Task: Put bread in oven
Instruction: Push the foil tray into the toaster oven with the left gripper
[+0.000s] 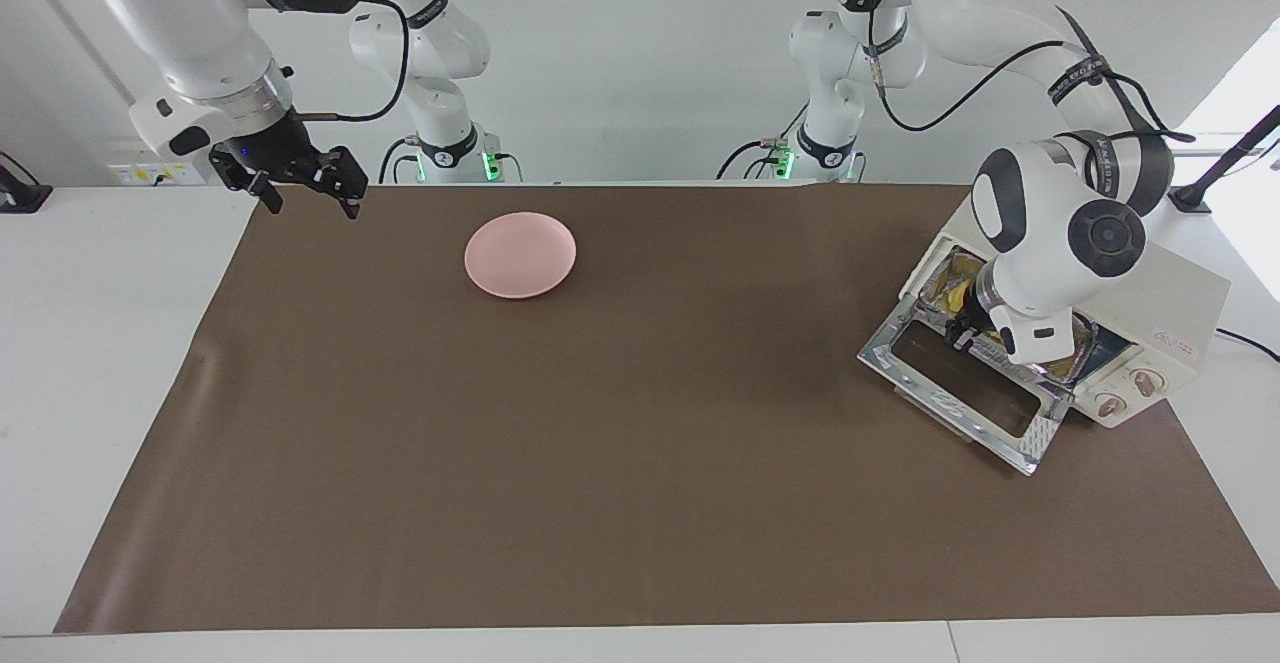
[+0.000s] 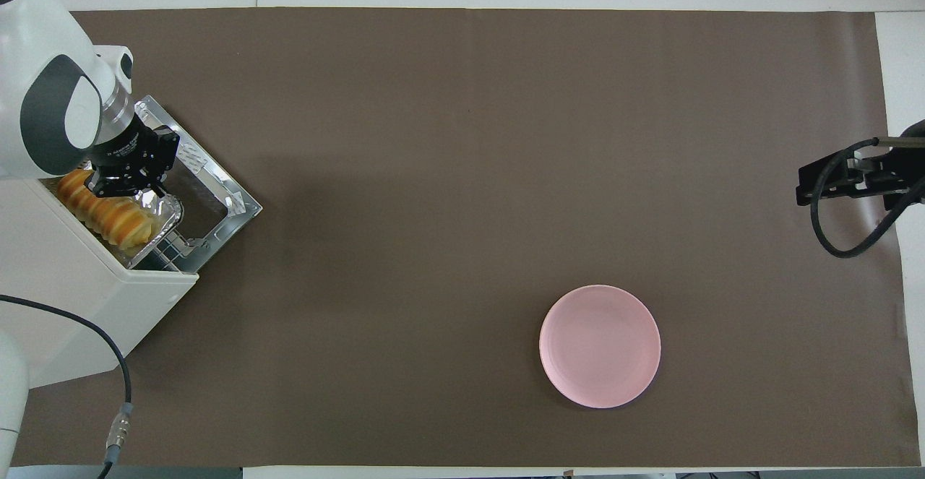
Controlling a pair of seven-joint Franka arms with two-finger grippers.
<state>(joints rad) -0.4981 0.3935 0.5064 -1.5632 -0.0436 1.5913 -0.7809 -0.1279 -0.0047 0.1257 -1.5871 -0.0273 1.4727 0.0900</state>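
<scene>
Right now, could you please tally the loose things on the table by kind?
Bread: 1
Foil tray: 1
Oven: 1
Pink plate: 1
Brown mat: 1
Total: 5

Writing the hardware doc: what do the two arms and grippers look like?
Both arms are glossy white with dark grey joint caps and black external cables looped alongside. The left gripper and right gripper are black, boxy, linkage-style. Green lights glow at both arm bases.
</scene>
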